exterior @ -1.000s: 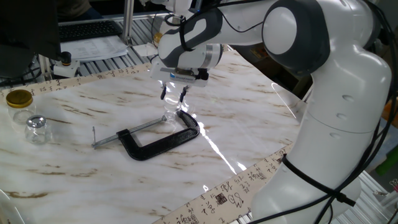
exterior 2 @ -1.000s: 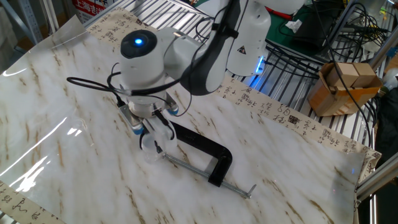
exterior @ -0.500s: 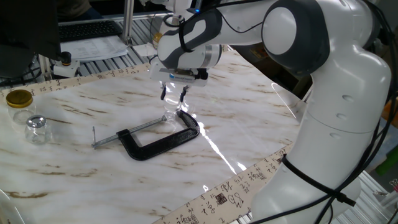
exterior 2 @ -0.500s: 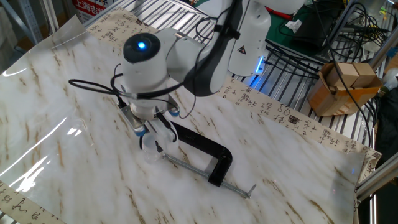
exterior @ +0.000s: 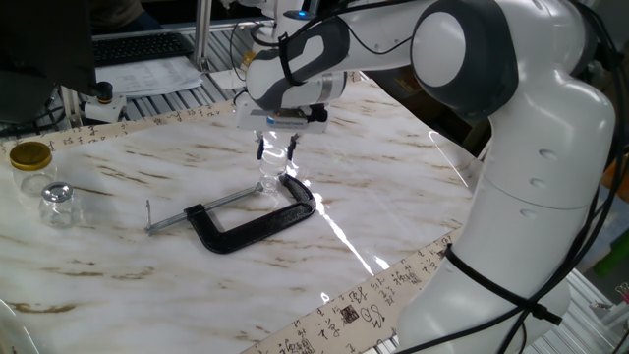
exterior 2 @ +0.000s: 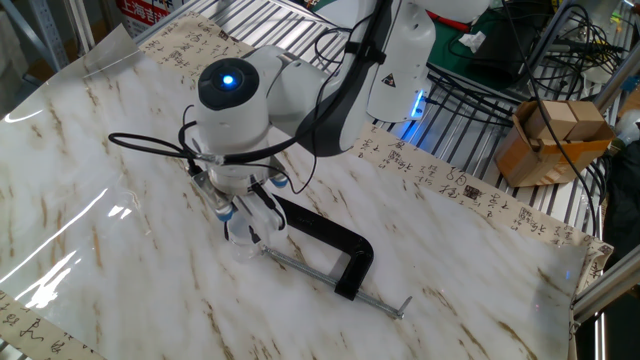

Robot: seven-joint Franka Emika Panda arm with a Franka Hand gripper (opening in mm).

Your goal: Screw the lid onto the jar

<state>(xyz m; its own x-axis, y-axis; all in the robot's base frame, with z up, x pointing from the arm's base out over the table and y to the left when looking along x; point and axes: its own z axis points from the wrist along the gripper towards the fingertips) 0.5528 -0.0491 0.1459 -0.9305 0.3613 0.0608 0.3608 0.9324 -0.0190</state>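
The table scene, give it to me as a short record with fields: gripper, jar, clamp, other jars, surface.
gripper: gripper pointing down, directly above the jar, fingers fairly wide apart; whether it grips the lid cannot be told
jar: tiny clear jar upright on the table, beside the clamp's screw end
lid: too clear and small to make out
clamp: black C-clamp lying flat, screw rod pointing toward the other jars
other jars: gold-lidded jar and knob-topped clear jar, side by side at the table's edge
surface: marble-patterned table
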